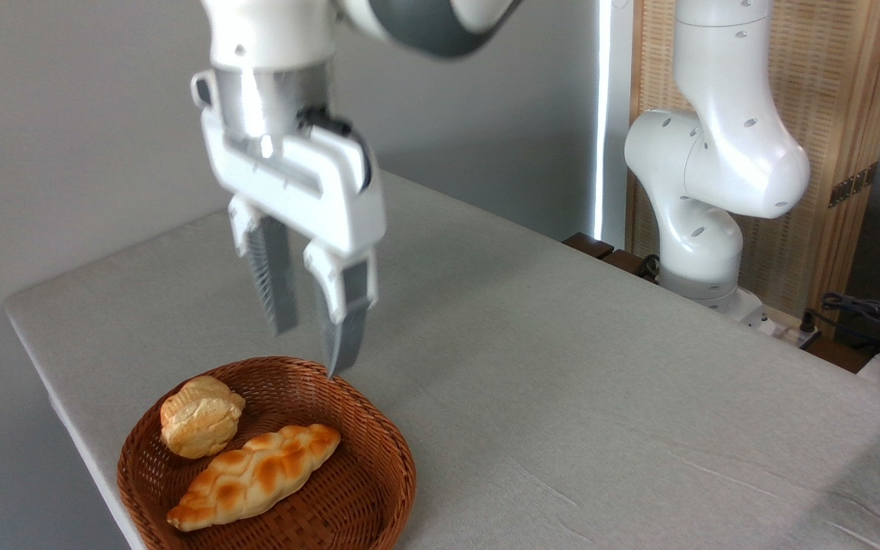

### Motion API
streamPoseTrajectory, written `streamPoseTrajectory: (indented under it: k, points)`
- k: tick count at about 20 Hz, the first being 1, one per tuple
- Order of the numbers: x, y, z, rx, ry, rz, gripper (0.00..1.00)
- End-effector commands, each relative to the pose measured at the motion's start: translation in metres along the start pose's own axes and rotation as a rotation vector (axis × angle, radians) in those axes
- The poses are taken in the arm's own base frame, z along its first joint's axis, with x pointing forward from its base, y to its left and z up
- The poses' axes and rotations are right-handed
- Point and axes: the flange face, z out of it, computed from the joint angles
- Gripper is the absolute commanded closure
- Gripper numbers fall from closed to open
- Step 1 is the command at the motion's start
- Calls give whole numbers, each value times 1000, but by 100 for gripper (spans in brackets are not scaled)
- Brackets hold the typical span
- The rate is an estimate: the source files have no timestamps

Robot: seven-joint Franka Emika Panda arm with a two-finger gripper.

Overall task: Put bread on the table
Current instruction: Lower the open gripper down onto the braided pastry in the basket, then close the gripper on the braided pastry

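Hand [308, 347] open above basket [379, 435]; bread [257, 475] inside; table [600, 382] grey.

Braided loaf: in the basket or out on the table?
In: the braided loaf lies inside the basket beside the bun, claw above.

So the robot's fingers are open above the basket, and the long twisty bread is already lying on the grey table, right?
Not quite. The camera view shows the long twisty bread lying inside the basket, next to the small round bun, not on the grey table. The rest is right: the gripper hangs above the basket with its fingers open.
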Motion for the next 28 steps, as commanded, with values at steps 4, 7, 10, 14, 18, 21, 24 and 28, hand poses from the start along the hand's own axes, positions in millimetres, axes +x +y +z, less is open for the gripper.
streamPoseTrajectory:
  k: [4, 7, 10, 14, 18, 21, 24, 28]
  points:
    - [31, 22, 75, 38, 56, 24, 0]
    - [30, 25, 99, 55, 70, 38, 0]
    - [29, 25, 126, 66, 79, 92, 0]
    - [23, 29, 145, 47, 50, 203, 0]
    - [26, 30, 151, 52, 56, 206, 2]
    - [26, 29, 150, 56, 61, 214, 69]
    - [26, 29, 150, 56, 59, 231, 93]
    - [26, 29, 150, 56, 59, 232, 92]
